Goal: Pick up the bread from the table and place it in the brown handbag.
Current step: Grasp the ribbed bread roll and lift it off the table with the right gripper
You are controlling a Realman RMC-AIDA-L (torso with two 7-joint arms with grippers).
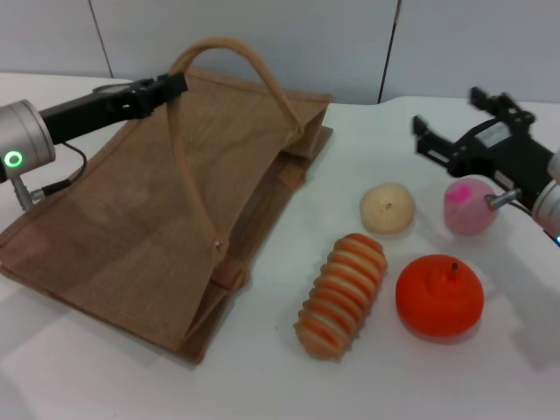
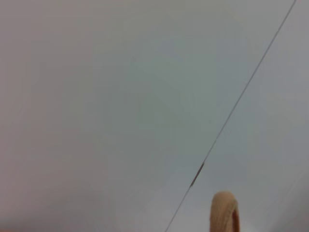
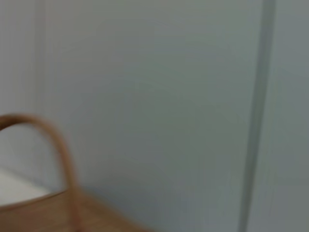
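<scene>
The bread (image 1: 343,296), an oblong ridged loaf with orange and cream stripes, lies on the white table (image 1: 280,376) near the front, right of the brown handbag (image 1: 131,227). The bag lies flat. One looped handle (image 1: 229,45) is raised, and my left gripper (image 1: 168,87) is shut on it at the bag's upper left. The handle's tip shows in the left wrist view (image 2: 224,212). My right gripper (image 1: 451,122) is open and empty, held above the table at the far right, well behind the bread. The right wrist view shows the handle (image 3: 55,140) and the bag's edge (image 3: 48,212).
A pale round bun (image 1: 388,207) sits behind the bread. An orange round fruit with a stem (image 1: 439,296) lies right of the bread. A pink round item (image 1: 469,206) sits under my right arm. A grey wall stands behind the table.
</scene>
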